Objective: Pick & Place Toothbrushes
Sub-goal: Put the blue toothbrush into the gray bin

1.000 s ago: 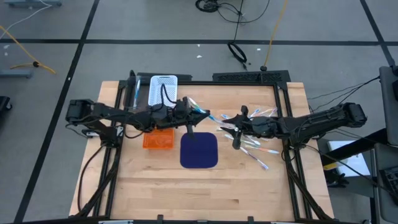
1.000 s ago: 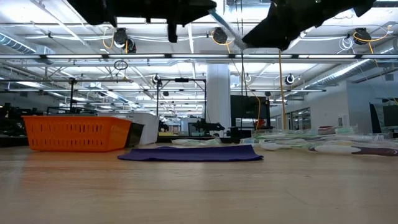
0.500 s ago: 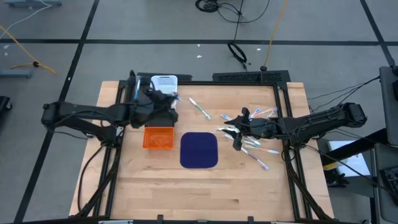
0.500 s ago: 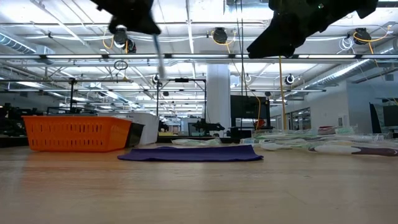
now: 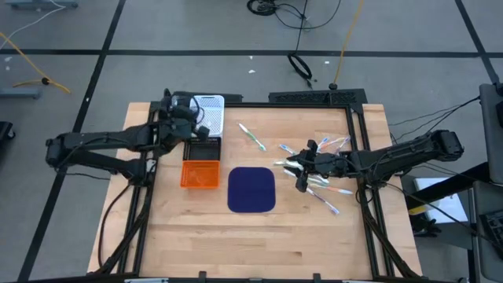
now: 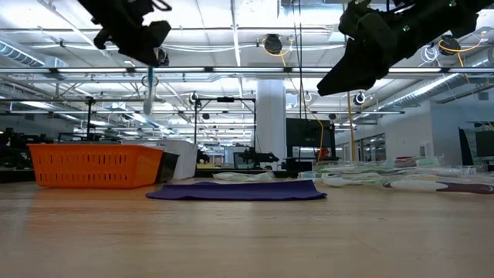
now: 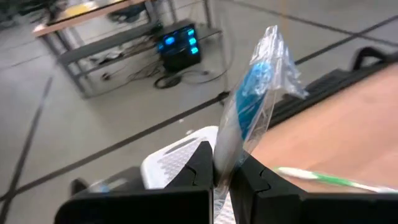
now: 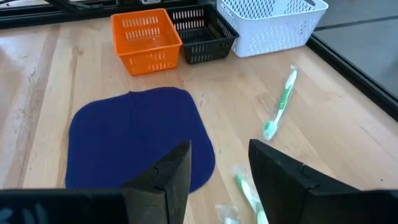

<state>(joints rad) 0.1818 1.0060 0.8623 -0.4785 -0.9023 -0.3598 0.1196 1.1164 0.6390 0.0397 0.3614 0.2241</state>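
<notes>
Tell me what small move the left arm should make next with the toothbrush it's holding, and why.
Probably lower it toward the white basket and let go. The left gripper is shut on a wrapped blue toothbrush and hangs high over the baskets at the table's back left, with the white basket just below.

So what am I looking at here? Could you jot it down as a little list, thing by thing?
table: wooden top
left gripper: shut on a wrapped blue toothbrush, above the baskets
right gripper: open, above the loose toothbrushes
baskets: orange basket, black basket, white basket, grouped on the table's left
mat: dark blue mat, mid-table
stray brush: green toothbrush lying alone
</notes>
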